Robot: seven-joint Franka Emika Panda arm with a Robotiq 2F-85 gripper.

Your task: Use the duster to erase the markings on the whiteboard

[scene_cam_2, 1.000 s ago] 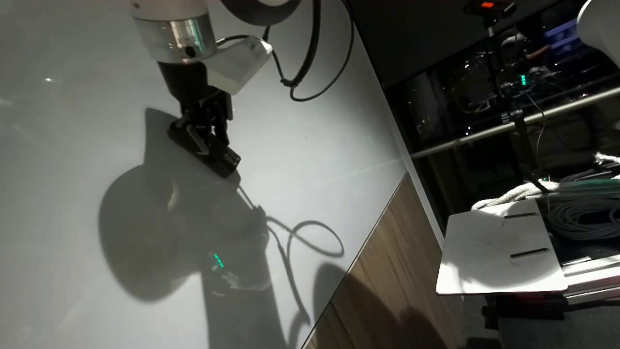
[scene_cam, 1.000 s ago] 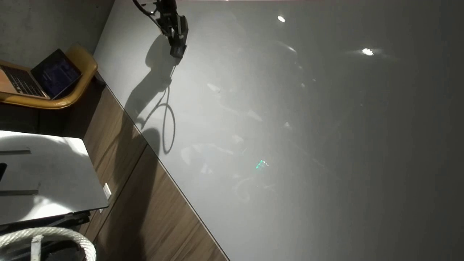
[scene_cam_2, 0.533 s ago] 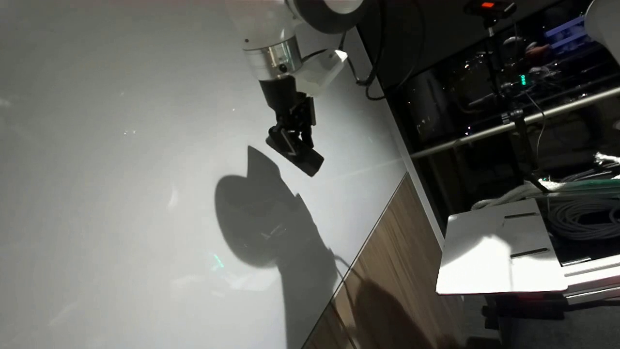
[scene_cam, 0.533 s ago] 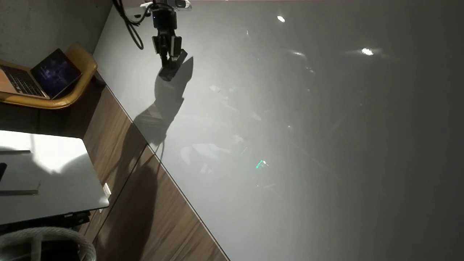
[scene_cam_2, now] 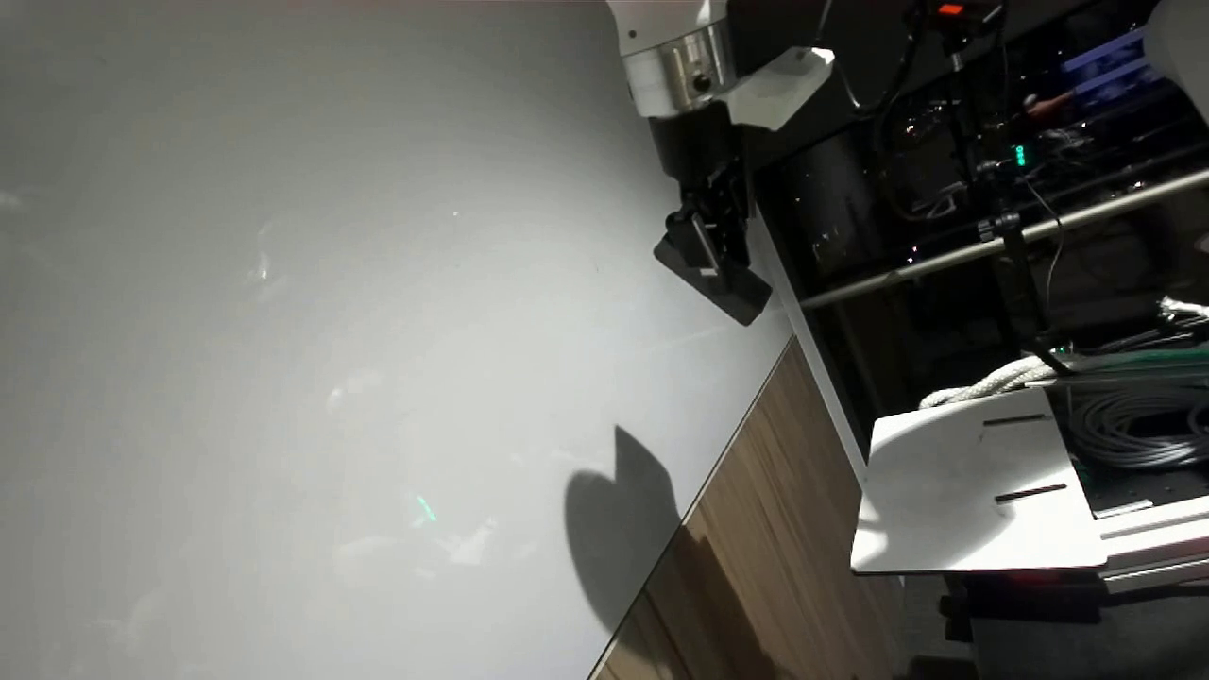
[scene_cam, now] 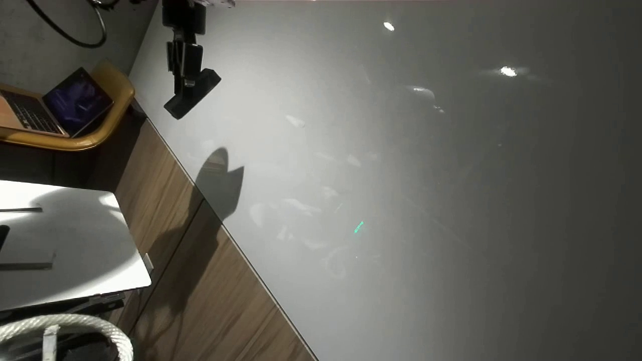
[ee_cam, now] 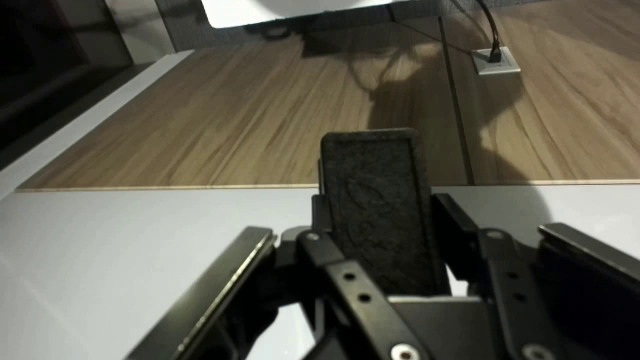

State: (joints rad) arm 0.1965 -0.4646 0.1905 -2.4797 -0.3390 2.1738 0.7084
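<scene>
The dark grey duster (ee_cam: 377,200) is squeezed between both fingers of my gripper (ee_cam: 384,220), one pad against each long side. In both exterior views the duster (scene_cam: 193,95) hangs tilted from the gripper (scene_cam_2: 710,236), near the board's edge by the wood panelling. Its shadow falls well away from it, so it looks held off the whiteboard (scene_cam: 426,190). That whiteboard, glossy and grey-white, fills most of both exterior views and carries pale reflections and a small green glint. I cannot make out dark pen markings on it in these frames.
Wood panelling (scene_cam: 241,301) borders the whiteboard, with a socket and plugged cable (ee_cam: 495,57). A small white tabletop (scene_cam_2: 973,491) stands beyond the panelling. An open laptop (scene_cam: 75,108) rests on a yellow chair (scene_cam: 118,90). A camera stand (scene_cam_2: 1015,264) and rope (scene_cam_2: 987,382) lie past the board.
Over the last second my gripper has carried the duster sideways toward the laptop side and the board's edge. The gap between duster and shadow has widened. The grip looks unchanged.
</scene>
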